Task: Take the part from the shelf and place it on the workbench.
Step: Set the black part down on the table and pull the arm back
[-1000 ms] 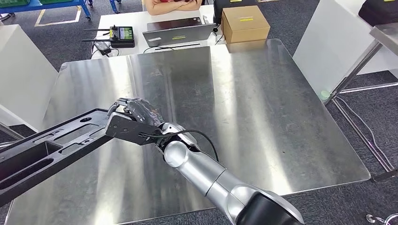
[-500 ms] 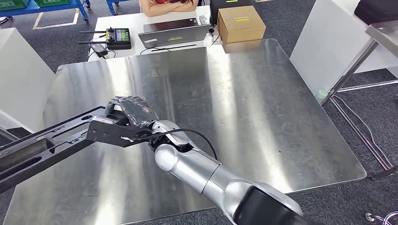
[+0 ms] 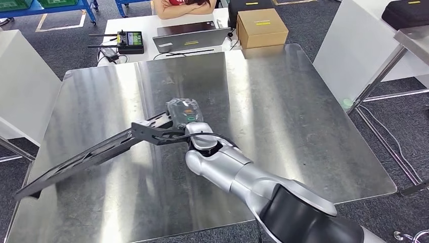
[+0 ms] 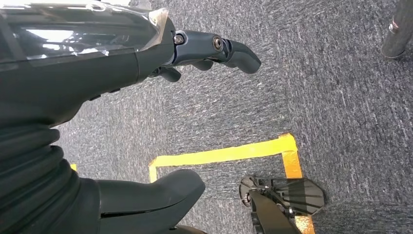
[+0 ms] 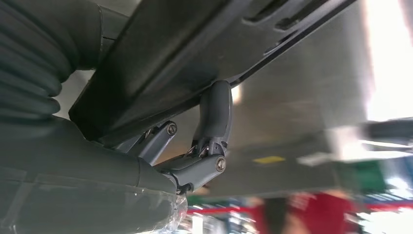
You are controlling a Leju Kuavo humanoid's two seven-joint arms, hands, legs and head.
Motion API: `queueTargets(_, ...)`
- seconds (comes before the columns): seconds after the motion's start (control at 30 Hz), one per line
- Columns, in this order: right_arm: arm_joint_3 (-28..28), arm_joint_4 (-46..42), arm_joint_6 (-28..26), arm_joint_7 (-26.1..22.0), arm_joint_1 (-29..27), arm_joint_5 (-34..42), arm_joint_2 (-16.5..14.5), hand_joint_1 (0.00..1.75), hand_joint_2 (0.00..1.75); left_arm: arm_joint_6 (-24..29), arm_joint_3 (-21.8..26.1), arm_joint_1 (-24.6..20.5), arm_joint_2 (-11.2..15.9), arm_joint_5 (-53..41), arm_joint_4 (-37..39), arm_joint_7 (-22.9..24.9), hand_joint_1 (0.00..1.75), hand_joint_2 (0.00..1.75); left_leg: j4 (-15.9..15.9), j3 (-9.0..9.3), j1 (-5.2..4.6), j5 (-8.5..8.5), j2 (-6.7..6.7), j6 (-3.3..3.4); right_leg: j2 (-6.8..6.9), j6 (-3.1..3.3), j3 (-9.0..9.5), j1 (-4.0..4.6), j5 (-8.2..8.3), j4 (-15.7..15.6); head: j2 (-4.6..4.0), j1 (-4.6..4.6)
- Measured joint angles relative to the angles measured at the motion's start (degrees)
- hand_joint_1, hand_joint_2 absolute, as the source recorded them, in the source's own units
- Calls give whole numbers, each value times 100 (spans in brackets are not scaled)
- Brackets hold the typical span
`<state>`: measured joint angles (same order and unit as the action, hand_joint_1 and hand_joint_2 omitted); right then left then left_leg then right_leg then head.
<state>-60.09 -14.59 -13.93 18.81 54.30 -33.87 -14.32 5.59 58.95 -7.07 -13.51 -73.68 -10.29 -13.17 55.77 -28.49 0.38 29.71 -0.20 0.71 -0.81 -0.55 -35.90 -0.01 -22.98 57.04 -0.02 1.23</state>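
Observation:
The part (image 3: 91,157) is a long, flat black plastic frame with slots. It reaches from the middle of the steel workbench (image 3: 288,116) toward the bench's near left corner. My right hand (image 3: 183,114) grips its inner end over the bench's centre, and in the right wrist view its fingers (image 5: 214,117) curl around the edge of the part (image 5: 204,44). Whether the far tip (image 3: 25,191) touches the steel I cannot tell. My left hand (image 4: 87,63) hangs over grey carpet, fingers apart, holding nothing.
Beyond the bench stands a white table with a cardboard box (image 3: 263,28), a laptop (image 3: 189,36) and a remote controller (image 3: 129,40); a person (image 3: 184,6) sits behind it. A white panel (image 3: 23,86) stands to the left, a metal table leg (image 3: 379,76) to the right.
My right hand has swung right toward the bench's centre, carrying the part's held end with it. The part has turned and now points diagonally to the near left corner.

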Motion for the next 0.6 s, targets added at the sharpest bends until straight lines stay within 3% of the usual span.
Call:
queueTargets(0.17,16,135,64,166,104,-3,319,175,175,-2,-4,-6,0,-14,0,-1,0,175,6,-3,0,9,6,14,-4,-2,1,-2,0,-1,0,0)
queueTargets(0.4,16,200,69,230,116,-8,410,175,175,-2,-5,-13,0,-15,1,-1,0,175,7,-2,2,11,3,16,-3,-2,-1,1,0,-1,0,-1)
queueTargets(0.6,44,243,199,633,158,-19,600,175,175,-14,-4,-8,0,-16,2,-18,0,175,8,-9,1,10,-1,16,5,-2,-2,1,0,-3,0,1)
